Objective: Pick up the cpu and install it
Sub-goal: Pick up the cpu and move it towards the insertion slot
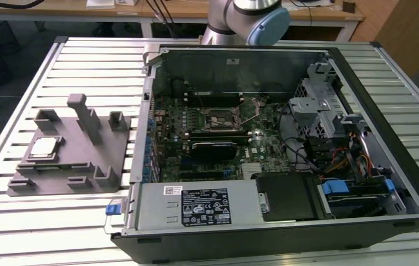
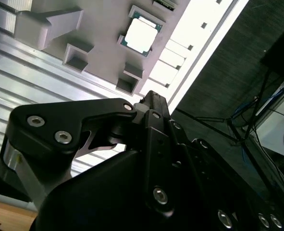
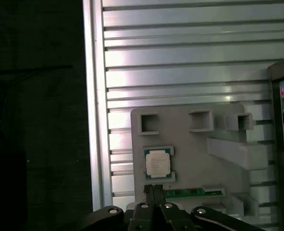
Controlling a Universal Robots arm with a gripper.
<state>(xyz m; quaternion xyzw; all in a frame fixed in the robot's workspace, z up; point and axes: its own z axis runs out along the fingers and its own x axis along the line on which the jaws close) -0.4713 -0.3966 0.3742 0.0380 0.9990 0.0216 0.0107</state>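
Observation:
The cpu (image 1: pixel 45 147), a small square chip with a pale silvery top, lies flat in a recess of the grey plastic fixture (image 1: pixel 83 163) on the table, at the exterior view's left. Both wrist views look down on the cpu (image 3: pixel 157 162) (image 2: pixel 141 37) from well above. My gripper (image 3: pixel 154 188) (image 2: pixel 150 95) hangs over the fixture beside the chip, its black fingers pressed together and holding nothing. The open socket (image 1: pixel 220 116) sits on the motherboard inside the computer case.
The open computer case (image 1: pixel 387 166) fills the middle and right of the slatted metal table (image 1: pixel 83 61). The fixture has upright posts (image 1: pixel 83 111) near the chip. A green strip (image 3: pixel 190 193) lies in a fixture slot. Table edge (image 3: pixel 96 120) borders dark floor.

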